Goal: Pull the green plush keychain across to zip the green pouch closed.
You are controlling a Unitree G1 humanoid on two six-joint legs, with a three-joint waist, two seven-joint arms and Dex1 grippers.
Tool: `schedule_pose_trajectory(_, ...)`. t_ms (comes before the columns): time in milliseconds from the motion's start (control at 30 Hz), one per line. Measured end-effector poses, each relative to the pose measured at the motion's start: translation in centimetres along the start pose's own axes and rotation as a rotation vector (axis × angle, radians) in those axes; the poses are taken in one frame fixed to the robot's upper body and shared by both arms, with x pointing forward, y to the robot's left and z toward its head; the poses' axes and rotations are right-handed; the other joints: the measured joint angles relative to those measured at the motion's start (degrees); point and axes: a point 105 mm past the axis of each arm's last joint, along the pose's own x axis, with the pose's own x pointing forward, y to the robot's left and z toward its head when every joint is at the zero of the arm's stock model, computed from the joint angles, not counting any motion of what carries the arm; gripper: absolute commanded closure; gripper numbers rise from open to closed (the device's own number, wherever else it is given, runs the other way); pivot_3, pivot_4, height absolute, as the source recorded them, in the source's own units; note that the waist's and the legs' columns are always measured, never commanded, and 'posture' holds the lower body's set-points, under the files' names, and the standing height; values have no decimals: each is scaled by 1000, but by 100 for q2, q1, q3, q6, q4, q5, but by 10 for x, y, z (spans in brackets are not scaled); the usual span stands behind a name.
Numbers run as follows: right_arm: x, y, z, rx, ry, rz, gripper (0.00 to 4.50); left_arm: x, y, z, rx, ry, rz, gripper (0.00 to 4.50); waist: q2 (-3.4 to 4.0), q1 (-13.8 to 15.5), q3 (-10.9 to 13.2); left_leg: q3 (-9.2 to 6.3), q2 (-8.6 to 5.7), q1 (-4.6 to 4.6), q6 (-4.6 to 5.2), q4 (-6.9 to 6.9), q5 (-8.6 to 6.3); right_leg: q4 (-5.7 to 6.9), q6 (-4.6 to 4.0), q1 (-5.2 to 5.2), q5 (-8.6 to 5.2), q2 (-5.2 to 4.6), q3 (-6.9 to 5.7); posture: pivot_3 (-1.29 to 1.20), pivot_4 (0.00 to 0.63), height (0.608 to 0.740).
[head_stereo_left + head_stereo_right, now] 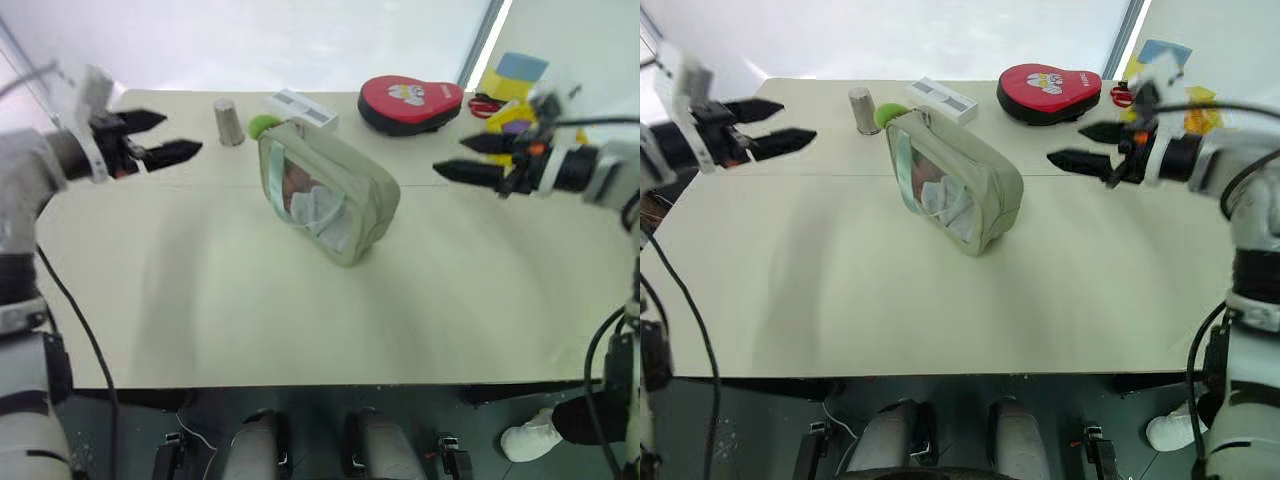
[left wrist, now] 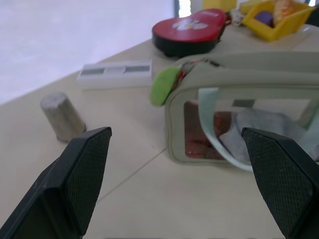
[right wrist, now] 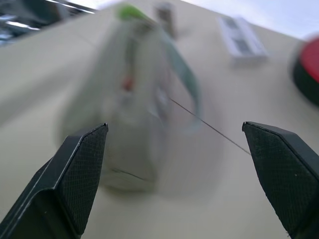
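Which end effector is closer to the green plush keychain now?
Left. The left end effector hovers open, left of the green plush keychain; the right end effector hovers open, farther away beyond the green pouch.

table (image 1: 250,330): beige (seam across) | backdrop (image 1: 300,40): bright white | floor (image 1: 130,440): dark

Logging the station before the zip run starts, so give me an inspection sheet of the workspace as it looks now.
Surface: beige table, a seam line across it, bare near the front edge.
Job's things: green pouch standing mid-table, clear window showing contents, mint strap hanging over it; green plush keychain at its far end.
Clutter: grey cylinder, white flat box, red cartoon-printed case, yellow bin with small items at the far right corner.
Grippers: left claw open, empty, apart from the pouch; right claw open, empty, apart from the pouch.
Cables: black cables hang along both arms.
Surroundings: a person's white shoe on the floor.
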Motion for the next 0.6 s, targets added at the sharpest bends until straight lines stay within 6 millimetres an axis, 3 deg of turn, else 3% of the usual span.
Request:
schedule_pose_trajectory(200, 14, 3, -13, -22, 71, 26, 5, 9, 6, -24, -26, 52, -8, 22, -3, 37, 1, 1, -2, -24, 12, 10, -7, 0, 0, -16, 0, -6, 1, 0, 150, 740)
schedule_pose_trajectory(433, 31, 7, -12, -13, 22, 35, 5, 12, 6, -22, -21, 46, 7, 22, -4, 19, 2, 1, -2, -44, 13, 16, -7, 1, 1, -33, 1, -7, 0, 0, 150, 740)
schedule_pose_trajectory(600, 42, 14, 9, -65, -20, 31, 5, 9, -3, -10, 25, 39, -15, 22, -3, 1, 3, 1, -1, -43, 13, 18, -7, 4, 1, -33, 1, -7, 0, 0, 150, 740)
